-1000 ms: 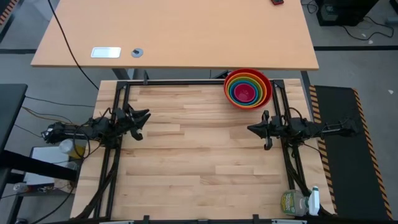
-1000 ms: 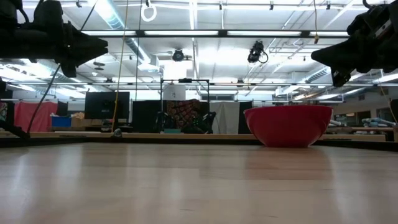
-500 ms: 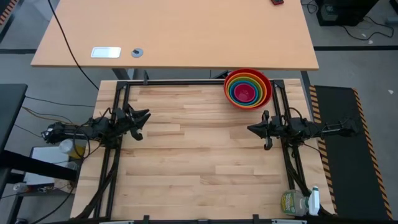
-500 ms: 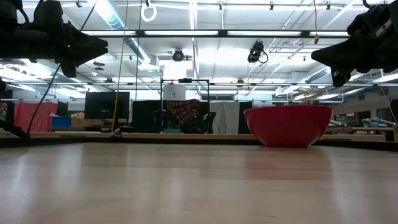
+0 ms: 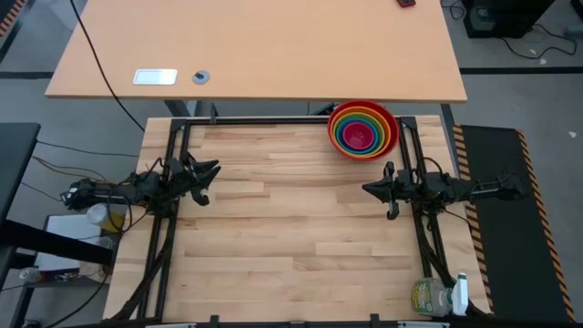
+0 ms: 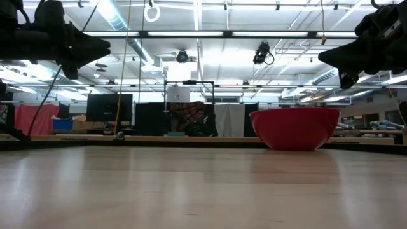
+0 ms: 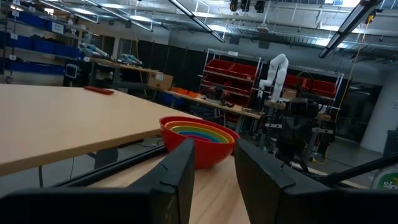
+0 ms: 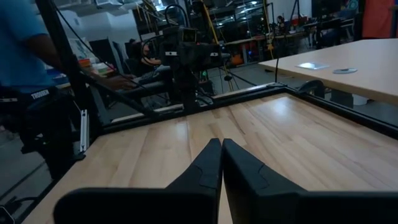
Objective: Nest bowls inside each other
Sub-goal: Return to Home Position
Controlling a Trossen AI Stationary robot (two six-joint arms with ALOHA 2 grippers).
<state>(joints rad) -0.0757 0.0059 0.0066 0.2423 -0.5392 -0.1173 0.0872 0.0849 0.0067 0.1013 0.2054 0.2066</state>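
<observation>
The bowls stand nested one inside another at the table's far right corner: red outermost, then orange, lime green, blue and pink innermost. The red bowl rests on its base on the wood; the stack also shows in the left wrist view as the bowls. My left gripper hangs above the table's left side, open, with a gap between its fingers and nothing in it. My right gripper hangs above the right side, shut and empty, its fingers together.
A larger light-wood desk stands beyond the far edge. A black metal frame borders the table. A spray bottle lies off the near right corner. A person in blue stands beyond the table's near left corner.
</observation>
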